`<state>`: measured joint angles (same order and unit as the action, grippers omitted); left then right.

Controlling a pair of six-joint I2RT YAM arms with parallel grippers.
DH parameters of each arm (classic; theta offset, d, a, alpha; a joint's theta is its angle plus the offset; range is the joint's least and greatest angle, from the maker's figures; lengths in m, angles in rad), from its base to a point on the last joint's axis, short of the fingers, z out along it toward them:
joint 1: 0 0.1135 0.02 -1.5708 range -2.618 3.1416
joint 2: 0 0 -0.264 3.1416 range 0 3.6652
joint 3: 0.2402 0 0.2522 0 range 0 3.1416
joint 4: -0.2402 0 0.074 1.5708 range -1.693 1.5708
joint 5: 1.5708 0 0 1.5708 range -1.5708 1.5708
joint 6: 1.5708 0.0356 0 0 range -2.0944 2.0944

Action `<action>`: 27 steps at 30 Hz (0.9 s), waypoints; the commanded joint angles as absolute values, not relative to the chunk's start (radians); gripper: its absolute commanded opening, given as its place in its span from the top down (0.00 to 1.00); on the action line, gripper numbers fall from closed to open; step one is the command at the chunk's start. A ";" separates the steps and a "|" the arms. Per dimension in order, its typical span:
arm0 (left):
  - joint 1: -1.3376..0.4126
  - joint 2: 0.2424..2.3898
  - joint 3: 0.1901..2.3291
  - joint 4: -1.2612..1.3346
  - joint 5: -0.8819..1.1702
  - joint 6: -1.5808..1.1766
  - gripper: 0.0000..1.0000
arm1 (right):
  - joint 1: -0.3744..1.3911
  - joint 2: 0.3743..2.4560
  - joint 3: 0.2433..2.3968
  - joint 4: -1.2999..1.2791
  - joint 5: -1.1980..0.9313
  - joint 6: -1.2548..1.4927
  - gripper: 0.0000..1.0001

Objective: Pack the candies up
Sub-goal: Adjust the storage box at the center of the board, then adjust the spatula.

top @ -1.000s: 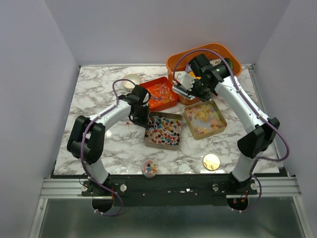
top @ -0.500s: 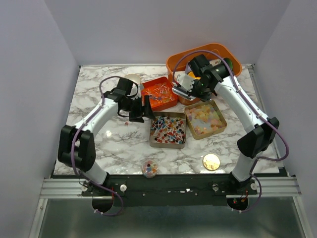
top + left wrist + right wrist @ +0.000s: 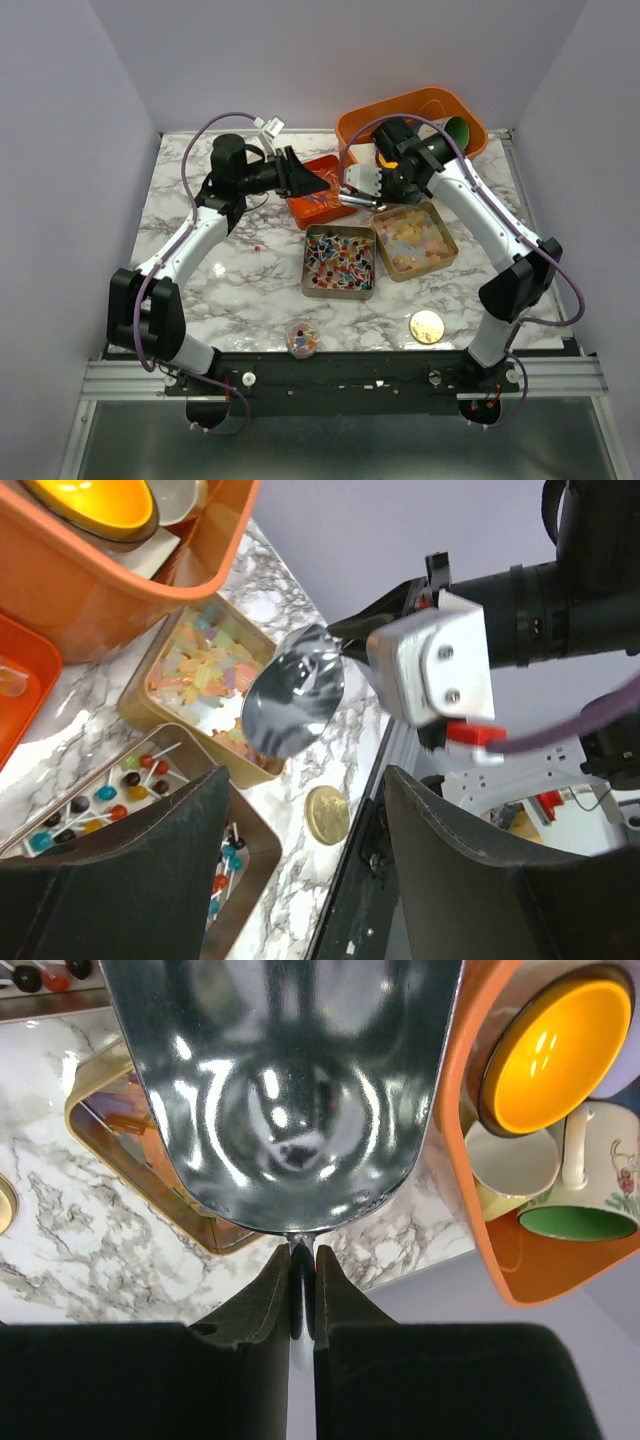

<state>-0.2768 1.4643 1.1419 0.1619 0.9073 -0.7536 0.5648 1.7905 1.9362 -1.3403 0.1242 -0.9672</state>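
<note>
The candies lie in two square tins: bright red, blue and yellow pieces on sticks (image 3: 338, 262) (image 3: 120, 785), and pale pastel gummies (image 3: 413, 238) (image 3: 205, 675). More are in a small round cup (image 3: 302, 340) near the front edge. My left gripper (image 3: 318, 181) (image 3: 308, 780) is raised above the table by the orange-red tray (image 3: 322, 200), open and holding nothing. My right gripper (image 3: 372, 186) (image 3: 302, 1278) is shut on the thin handle of a shiny metal scoop (image 3: 355, 199) (image 3: 280, 1090) (image 3: 293, 695), which hangs empty above the gummy tin's far corner.
An orange basket (image 3: 455, 105) (image 3: 470, 1210) at the back right holds yellow (image 3: 555, 1045), green (image 3: 580, 1222) and white cups. A round gold disc (image 3: 427, 325) (image 3: 327, 815) lies near the front edge. One tiny red piece (image 3: 257, 245) lies loose on the marble.
My left gripper opened, let go of the bright-candy tin, rose and swung back toward the orange-red tray. That tin ended up further right. The right gripper with the scoop stayed nearly in place.
</note>
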 commanded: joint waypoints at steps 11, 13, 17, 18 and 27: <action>-0.331 1.522 1.141 0.206 0.891 -0.739 0.32 | 0.663 1.775 2.039 -1.378 0.080 -0.962 0.99; -0.336 1.528 1.141 0.207 0.891 -0.738 0.34 | 0.667 1.770 2.039 -1.374 0.078 -0.960 0.99; -0.342 1.546 1.144 0.216 0.907 -0.739 0.46 | 0.672 1.767 2.039 -1.361 0.078 -0.950 0.99; -0.342 1.551 1.144 0.219 0.914 -0.742 0.51 | 0.673 1.764 2.039 -1.348 0.074 -0.946 0.99; -0.342 1.604 1.137 0.346 1.000 -0.825 0.90 | 0.683 1.721 1.994 -1.278 0.009 -0.960 0.99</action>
<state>-0.3363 1.5784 1.1419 0.2497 0.9268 -0.7822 0.6743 1.7874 2.0136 -1.3334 0.0795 -0.9607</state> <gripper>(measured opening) 0.263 0.178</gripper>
